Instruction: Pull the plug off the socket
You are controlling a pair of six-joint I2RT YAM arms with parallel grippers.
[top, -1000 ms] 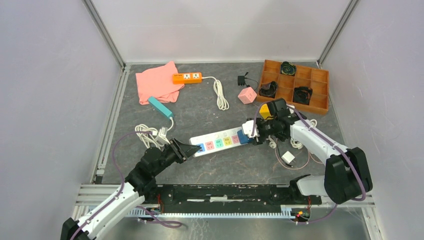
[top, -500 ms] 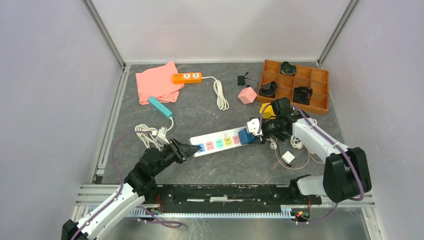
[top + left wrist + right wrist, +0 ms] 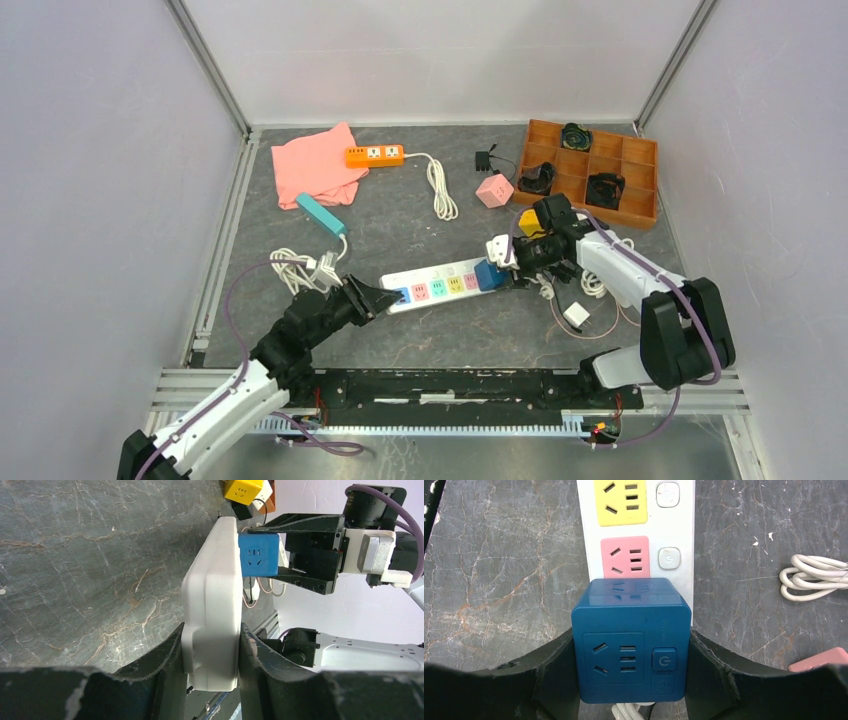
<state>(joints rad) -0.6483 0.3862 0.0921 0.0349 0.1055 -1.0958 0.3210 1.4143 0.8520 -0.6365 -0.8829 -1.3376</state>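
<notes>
The socket, a long white power strip (image 3: 440,283) with pastel outlets, is held up in the air over the middle of the table. My left gripper (image 3: 385,297) is shut on its left end; in the left wrist view the strip (image 3: 215,605) sits clamped between my fingers (image 3: 211,630). A blue cube plug (image 3: 488,273) sits on the strip's right end, against its face (image 3: 258,555). My right gripper (image 3: 500,262) is shut on this plug; the right wrist view shows the plug (image 3: 631,640) held between both fingers, above the strip (image 3: 684,530).
An orange compartment tray (image 3: 590,170) stands at the back right. A yellow cube (image 3: 528,222), a pink cube (image 3: 493,190), a white adapter (image 3: 577,315) and cords lie near my right arm. An orange strip (image 3: 375,155), pink cloth (image 3: 315,165), teal bar (image 3: 320,215) and cord bundle (image 3: 300,268) are on the left.
My right wrist has shifted slightly and turned while holding the blue plug. The plug still sits on the strip. My left arm and the strip have not moved.
</notes>
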